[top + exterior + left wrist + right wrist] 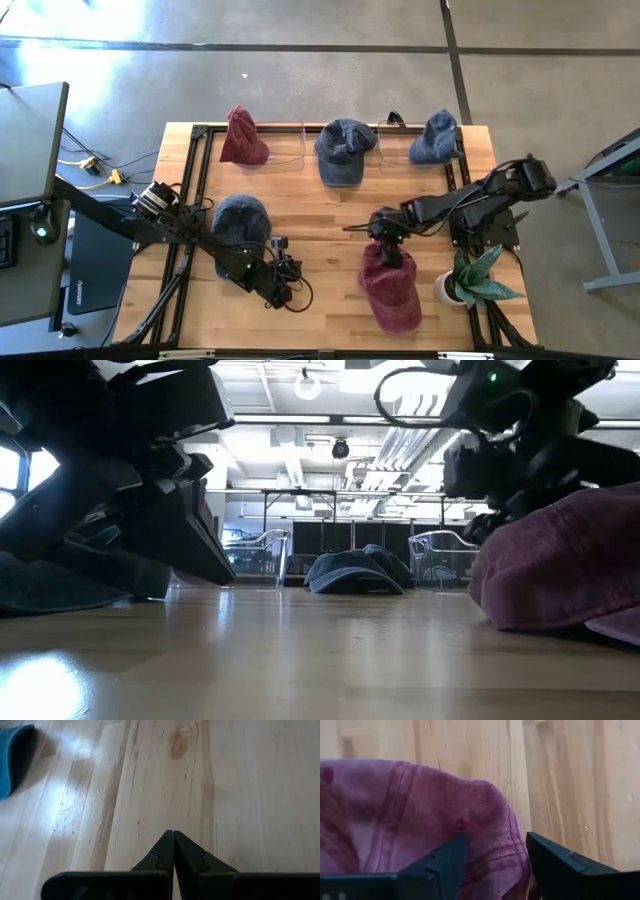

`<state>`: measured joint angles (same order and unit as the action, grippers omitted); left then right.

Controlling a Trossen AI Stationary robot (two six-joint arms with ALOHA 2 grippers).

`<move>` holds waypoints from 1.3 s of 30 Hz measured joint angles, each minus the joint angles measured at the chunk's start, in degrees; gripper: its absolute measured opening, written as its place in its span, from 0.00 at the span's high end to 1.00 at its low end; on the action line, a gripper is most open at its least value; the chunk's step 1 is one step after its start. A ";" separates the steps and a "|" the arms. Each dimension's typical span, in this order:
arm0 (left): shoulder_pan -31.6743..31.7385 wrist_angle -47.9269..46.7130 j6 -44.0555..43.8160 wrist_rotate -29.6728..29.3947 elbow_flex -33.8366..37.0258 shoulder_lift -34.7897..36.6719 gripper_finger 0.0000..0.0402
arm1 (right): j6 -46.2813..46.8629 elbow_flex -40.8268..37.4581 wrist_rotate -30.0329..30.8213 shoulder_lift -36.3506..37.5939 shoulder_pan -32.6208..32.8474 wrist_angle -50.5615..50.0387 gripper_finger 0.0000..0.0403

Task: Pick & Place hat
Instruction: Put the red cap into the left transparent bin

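Right hand (386, 238) half open over crown of maroon cap (391, 287), lying on bench (330, 215) beside potted plant (472, 280); nothing gripped yet. Best to sink lower, pinch a full fold of fabric, then lift. Left hand (284, 292) clenched, empty, resting on bench.

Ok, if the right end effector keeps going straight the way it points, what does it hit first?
The maroon hat. The right end effector is open, its fingers straddling the crown's edge, so it would likely press into the fabric, then the table beneath.
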<state>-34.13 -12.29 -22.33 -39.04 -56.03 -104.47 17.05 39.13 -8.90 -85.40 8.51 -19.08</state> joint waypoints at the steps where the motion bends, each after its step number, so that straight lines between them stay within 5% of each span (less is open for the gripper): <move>1: 0.00 0.00 0.00 0.02 0.00 0.00 1.00 | -1.24 0.00 -0.07 -0.51 -0.02 0.07 0.54; 6: 0.00 -0.14 0.07 0.23 0.00 0.00 1.00 | -3.35 0.67 0.57 -1.00 -0.19 0.51 0.84; 9: -0.05 -3.03 0.11 -0.45 -0.30 0.00 1.00 | -5.16 4.34 7.85 0.14 -0.22 -2.42 0.97; 13: -2.21 -14.52 -3.87 -6.51 -3.45 1.45 1.00 | -6.96 13.88 27.98 2.28 1.75 -10.45 0.92; 18: -5.96 -26.73 -10.68 -14.87 -8.69 2.43 1.00 | -13.43 25.28 49.08 2.69 7.00 -15.01 0.98; 22: -8.72 -28.34 -11.83 -18.52 -10.44 2.54 1.00 | -13.01 26.58 49.18 2.61 10.21 -11.36 0.96; 29: -10.23 -28.06 -11.30 -20.42 -10.82 2.54 1.00 | -8.74 16.74 38.83 0.87 16.55 1.14 0.98; 39: -10.15 -29.80 -11.62 -21.73 -10.82 2.54 1.00 | -27.89 21.66 70.73 1.08 13.45 8.28 0.98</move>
<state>-44.28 -42.10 -33.95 -60.77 -66.85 -101.93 -10.84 60.79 61.83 -84.32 21.96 -10.80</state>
